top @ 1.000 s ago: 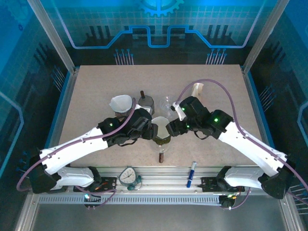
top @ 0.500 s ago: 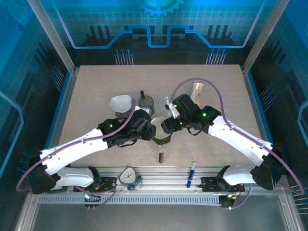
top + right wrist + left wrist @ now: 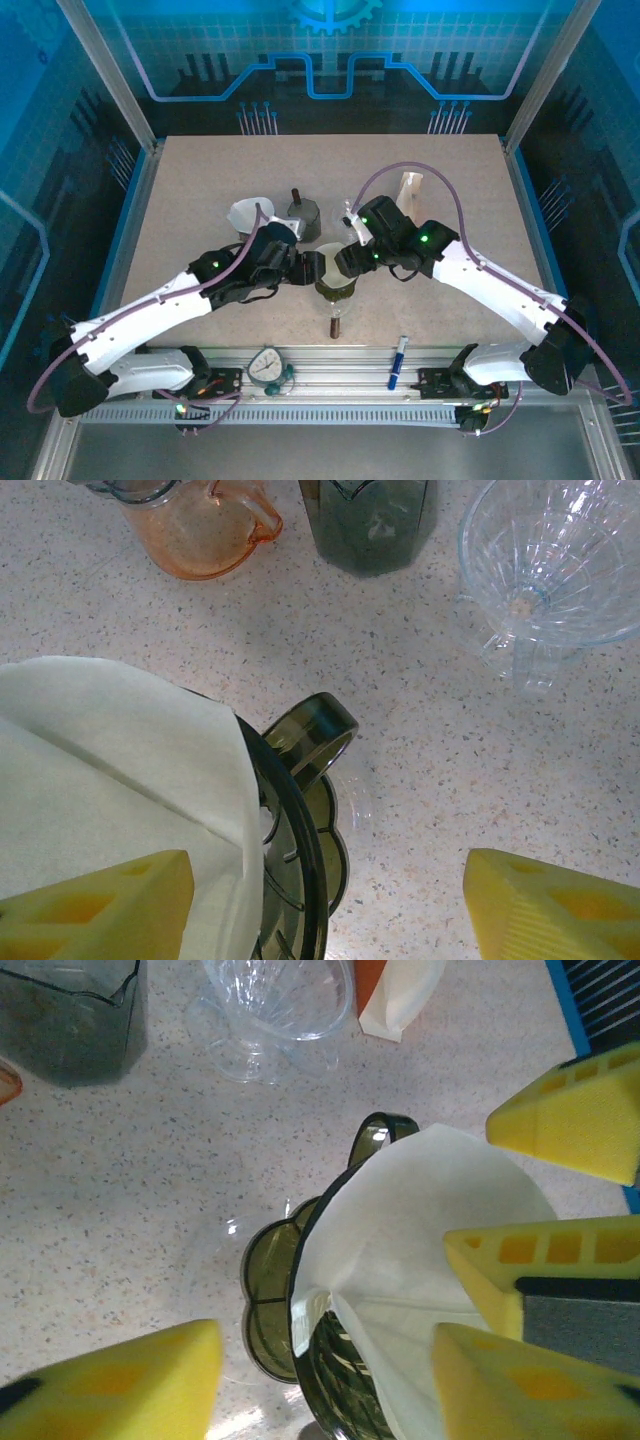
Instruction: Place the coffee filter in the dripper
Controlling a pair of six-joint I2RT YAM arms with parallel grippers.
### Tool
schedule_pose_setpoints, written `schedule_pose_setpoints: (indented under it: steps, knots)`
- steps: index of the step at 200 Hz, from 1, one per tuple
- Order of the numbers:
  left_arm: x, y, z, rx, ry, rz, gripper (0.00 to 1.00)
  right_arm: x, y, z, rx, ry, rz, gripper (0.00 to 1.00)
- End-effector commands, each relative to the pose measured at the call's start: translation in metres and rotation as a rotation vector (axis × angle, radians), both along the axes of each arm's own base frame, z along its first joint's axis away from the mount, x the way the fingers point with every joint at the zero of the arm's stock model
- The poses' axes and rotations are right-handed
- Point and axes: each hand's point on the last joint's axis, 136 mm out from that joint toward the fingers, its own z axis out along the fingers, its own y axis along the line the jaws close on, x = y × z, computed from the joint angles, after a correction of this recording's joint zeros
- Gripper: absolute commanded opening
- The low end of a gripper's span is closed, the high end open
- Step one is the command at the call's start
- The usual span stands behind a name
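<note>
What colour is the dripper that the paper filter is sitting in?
The dripper is dark, translucent olive green, shown best in the left wrist view.

Two white robot arms are reaching over one speckled table (image 3: 200, 170): the left arm (image 3: 150, 310) and the right arm (image 3: 500, 290). Three coffee drippers are standing on it: one dark green dripper (image 3: 335, 288), one clear glass dripper (image 3: 545, 565) and one orange dripper (image 3: 200, 525). Two opened white paper filters are showing: one coffee filter (image 3: 430, 1210) and one second filter (image 3: 248, 213). Single items are making up the remainder: one dark grey container (image 3: 370, 520), one folded white paper piece (image 3: 410, 186), one small brown-handled tool (image 3: 335, 322), one blue pen (image 3: 398, 348) and one round dial (image 3: 268, 365).
</note>
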Motion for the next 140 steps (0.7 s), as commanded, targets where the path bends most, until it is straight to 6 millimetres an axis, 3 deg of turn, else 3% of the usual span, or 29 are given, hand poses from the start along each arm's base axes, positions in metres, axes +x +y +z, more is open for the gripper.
schedule_pose_setpoints:
  steps: [1, 56, 95, 140]
  knots:
    - [0.0, 0.0, -0.003, -0.005, 0.013, -0.01, 0.47, 0.004, -0.002, -0.006, 0.004, 0.011, -0.025, 0.72]
    - [-0.006, -0.001, -0.008, -0.017, 0.038, -0.028, 0.24, 0.007, 0.001, -0.006, 0.002, 0.013, -0.023, 0.72]
    - [-0.009, -0.002, -0.015, -0.006, 0.061, -0.037, 0.23, 0.01, 0.009, -0.008, 0.004, 0.03, -0.001, 0.73]
    - [-0.009, -0.001, -0.016, -0.003, 0.062, -0.031, 0.28, 0.011, 0.007, -0.027, -0.069, 0.057, 0.013, 0.73]
